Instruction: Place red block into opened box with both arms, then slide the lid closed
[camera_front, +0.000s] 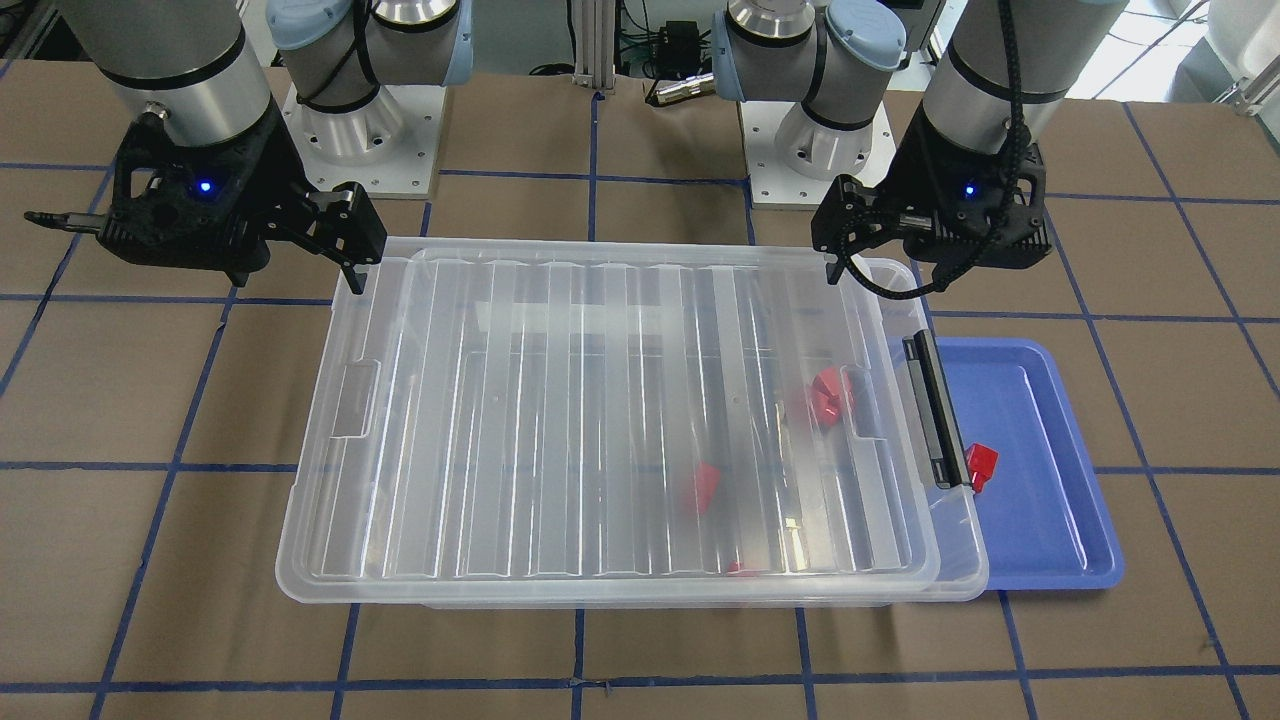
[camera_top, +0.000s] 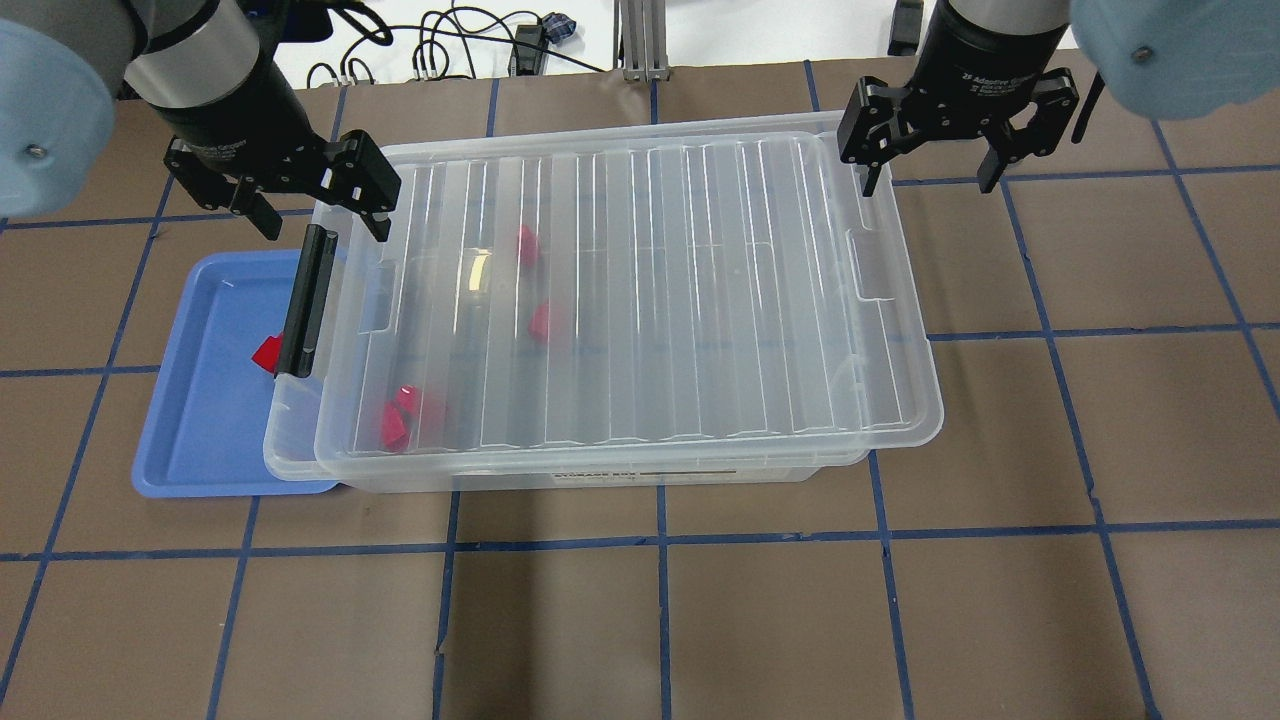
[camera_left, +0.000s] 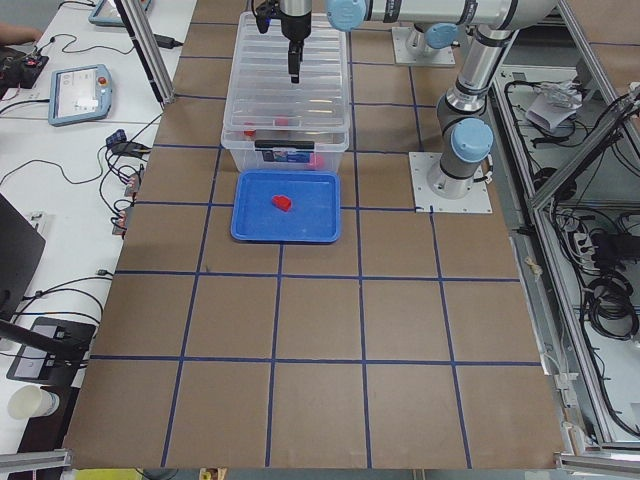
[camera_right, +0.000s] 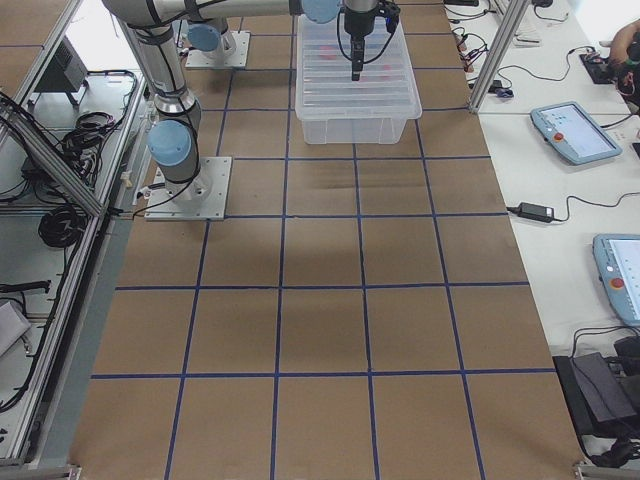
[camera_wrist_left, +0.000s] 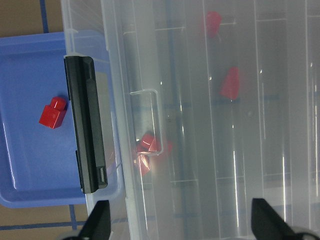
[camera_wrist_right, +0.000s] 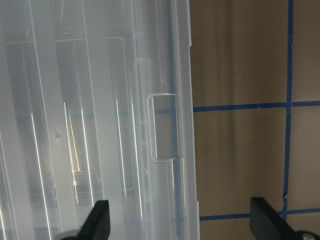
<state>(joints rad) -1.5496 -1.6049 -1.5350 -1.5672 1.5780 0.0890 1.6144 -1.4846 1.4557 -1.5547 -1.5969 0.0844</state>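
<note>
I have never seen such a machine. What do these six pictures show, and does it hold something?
These are two robot arms fixed at a brown table. Each arm ends in a two-finger tool. Two pictures look down on the table, one from in front and one from behind. Two are taken from the table's ends, and two come from cameras on the wrists.

On the table stands a clear plastic box. A ridged clear lid lies on top, not quite lined up with it. Inside, red blocks show through the lid. Beside the box lies a blue tray with one more red block.

The left tool and the right tool hang open near the box's two ends. They hold nothing.
</note>
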